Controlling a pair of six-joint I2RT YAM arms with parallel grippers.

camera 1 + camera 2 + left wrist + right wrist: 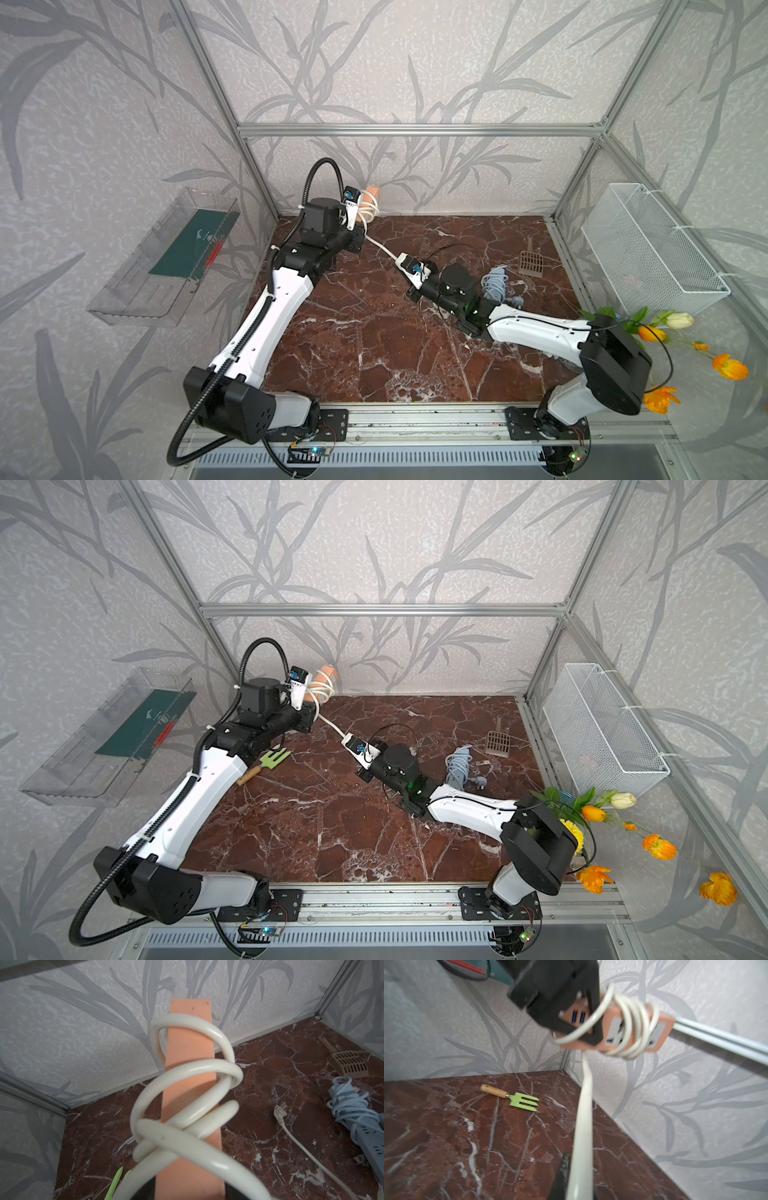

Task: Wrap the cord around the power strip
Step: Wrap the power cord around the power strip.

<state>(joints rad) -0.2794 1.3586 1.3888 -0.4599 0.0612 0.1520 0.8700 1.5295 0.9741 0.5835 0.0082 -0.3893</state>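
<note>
The power strip point(607, 1013), orange, is held up off the brown marble tabletop point(374, 353) near the back left corner, its free end pointing toward the back wall. A white wire basket point(648, 249) hangs on the right wall and a clear plastic tray point(166, 257) on the left wall. The left claw point(579, 1022) is clamped across the power strip at the end with the blue USB ports. The right claw point(397, 260) is out over the middle of the tabletop, closed on the cord point(380, 245). A blue strip point(494, 282), its own lead bundled round it, lies on the tabletop beside the right arm. The white cord is looped several times round the power strip, then runs in a straight line down to the right claw. A brown slotted scoop point(532, 264) lies toward the back right, and a green hand fork point(272, 758) with a wooden handle lies by the left arm.
</note>
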